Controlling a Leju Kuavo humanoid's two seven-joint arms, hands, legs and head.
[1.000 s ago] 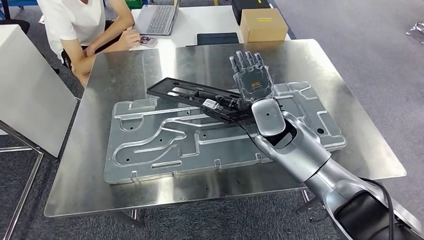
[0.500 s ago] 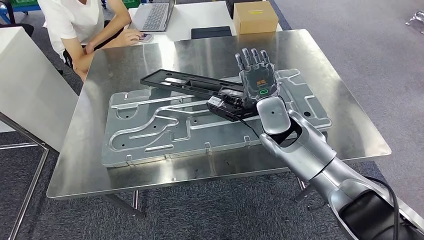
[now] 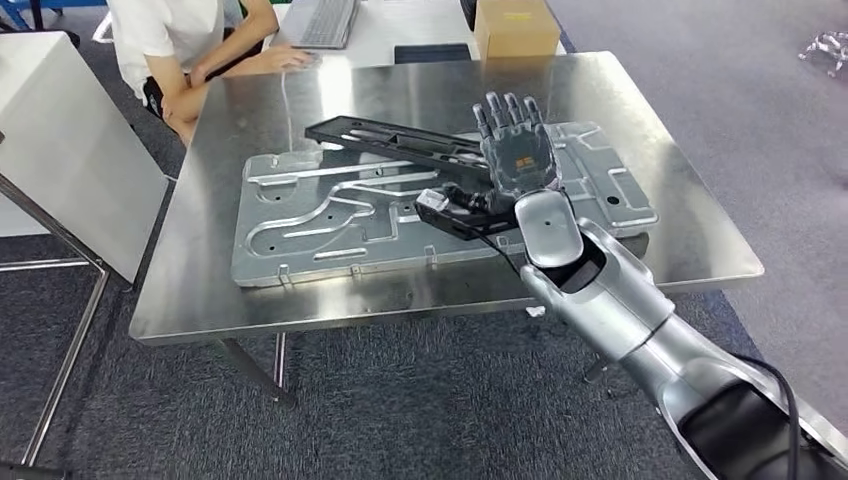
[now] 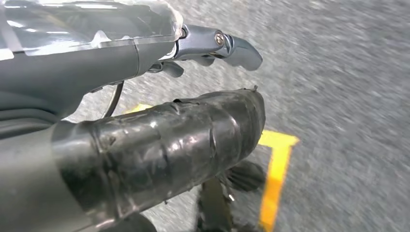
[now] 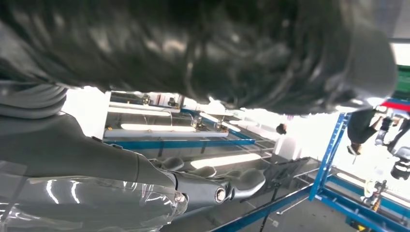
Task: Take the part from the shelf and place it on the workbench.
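Black part (image 3: 400,142) lies tilted across the grey tray (image 3: 300,225); right hand (image 3: 515,150) rests open-fingered, holding nothing — a careless nudge could slide it off.

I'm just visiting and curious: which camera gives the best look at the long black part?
The head view. There the black part lies lengthwise across the grey plate on the workbench, with the right hand over its near end. The right wrist view is mostly the hand itself and blue shelving, with no clear sight of the part; the left wrist view looks at the floor.
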